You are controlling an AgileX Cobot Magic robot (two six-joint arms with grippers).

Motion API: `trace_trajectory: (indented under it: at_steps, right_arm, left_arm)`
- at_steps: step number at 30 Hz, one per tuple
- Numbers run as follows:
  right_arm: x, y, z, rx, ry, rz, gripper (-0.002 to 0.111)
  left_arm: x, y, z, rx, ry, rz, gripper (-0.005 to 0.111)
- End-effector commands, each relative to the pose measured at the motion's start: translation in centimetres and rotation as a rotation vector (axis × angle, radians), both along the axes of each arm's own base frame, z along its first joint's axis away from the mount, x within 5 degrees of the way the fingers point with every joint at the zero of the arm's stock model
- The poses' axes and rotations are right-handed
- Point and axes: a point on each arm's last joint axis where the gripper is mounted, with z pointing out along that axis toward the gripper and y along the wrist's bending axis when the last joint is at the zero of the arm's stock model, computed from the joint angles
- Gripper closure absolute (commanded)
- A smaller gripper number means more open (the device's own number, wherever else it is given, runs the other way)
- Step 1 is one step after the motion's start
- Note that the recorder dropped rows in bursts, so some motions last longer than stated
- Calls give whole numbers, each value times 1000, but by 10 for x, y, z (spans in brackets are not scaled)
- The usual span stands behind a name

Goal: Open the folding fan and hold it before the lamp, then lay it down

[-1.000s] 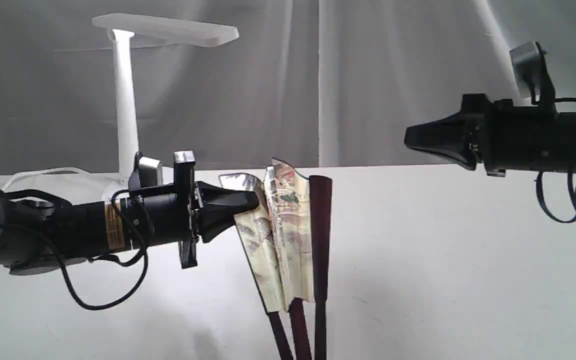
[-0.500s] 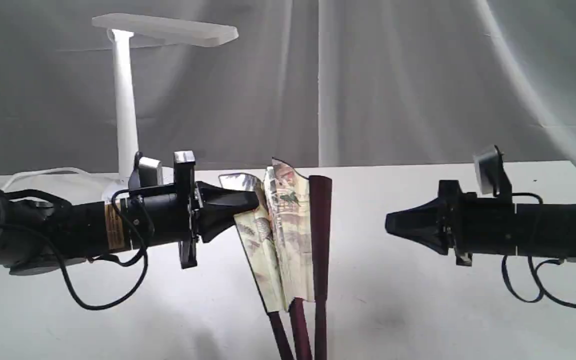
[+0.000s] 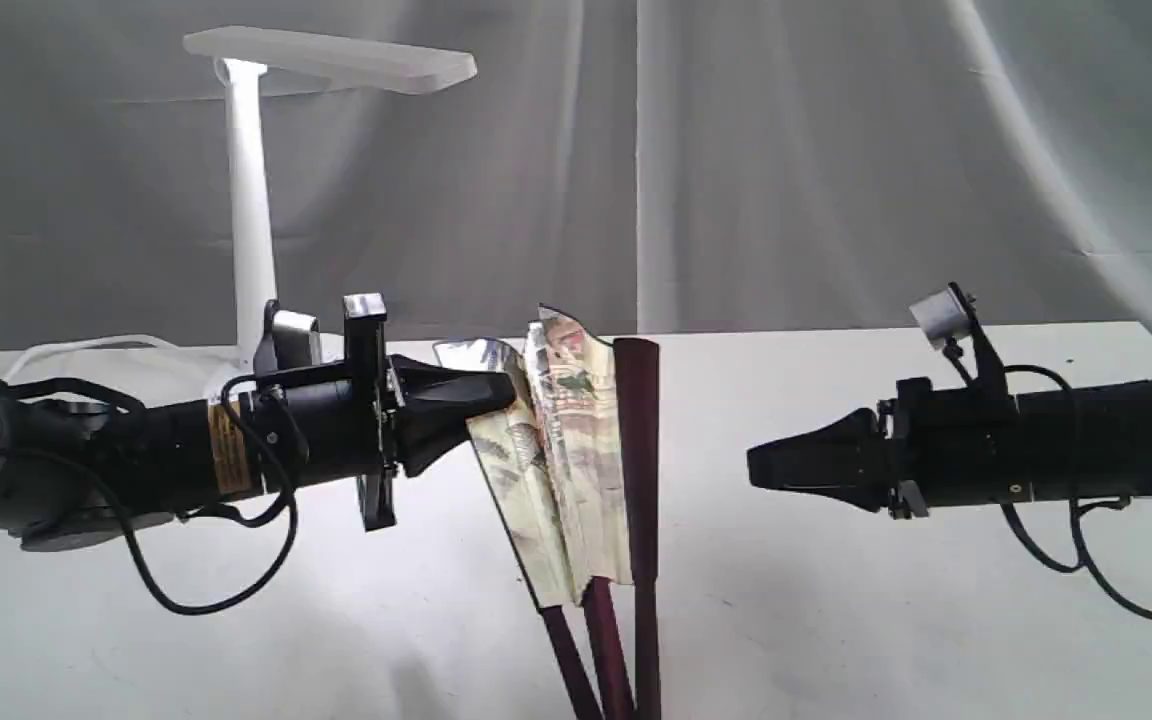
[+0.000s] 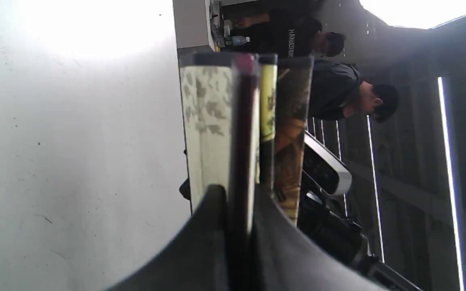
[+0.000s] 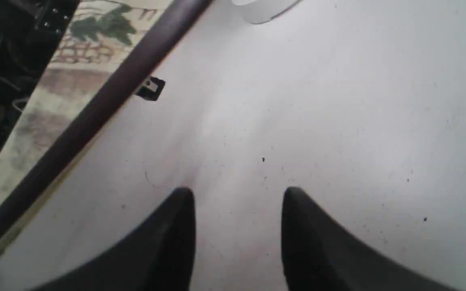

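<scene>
The folding fan (image 3: 561, 470) stands upright at centre, only slightly spread, its painted cream pleats bunched between maroon ribs. My left gripper (image 3: 501, 392) is shut on the fan's left guard near the top; in the left wrist view that dark guard (image 4: 241, 133) runs between the fingers. The fan's right guard (image 3: 638, 450) stands free. My right gripper (image 3: 758, 468) hovers open to the right of the fan, a gap away, nothing between its fingers (image 5: 176, 226). The right wrist view shows the same guard (image 5: 95, 109) and painted paper. The white lamp (image 3: 251, 200) stands at the back left.
A white table (image 3: 886, 620) carries everything, with a grey curtain (image 3: 786, 170) behind. The lamp's white cord (image 3: 86, 347) trails at the back left. Black cables (image 3: 196, 590) hang under both arms. People appear beyond the fan in the left wrist view.
My right arm has dropped from high at the right to fan height and moved left toward the fan's right guard. The left gripper and fan have shifted slightly.
</scene>
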Motion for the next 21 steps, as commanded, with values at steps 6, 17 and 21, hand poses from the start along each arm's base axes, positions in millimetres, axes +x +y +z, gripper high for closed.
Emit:
trace_trajectory:
  at_steps: [6,17,21]
  right_arm:
    - [-10,5,35,-32,-292,55,108]
    - [-5,-38,60,-830,-180,-865,108]
    - [-4,-68,84,-905,-80,-1318,108]
  left_arm:
    - [0,1,9,-36,1,7,107]
    - [0,1,9,-30,0,0,107]
    - [-2,0,7,-17,-1,-17,107]
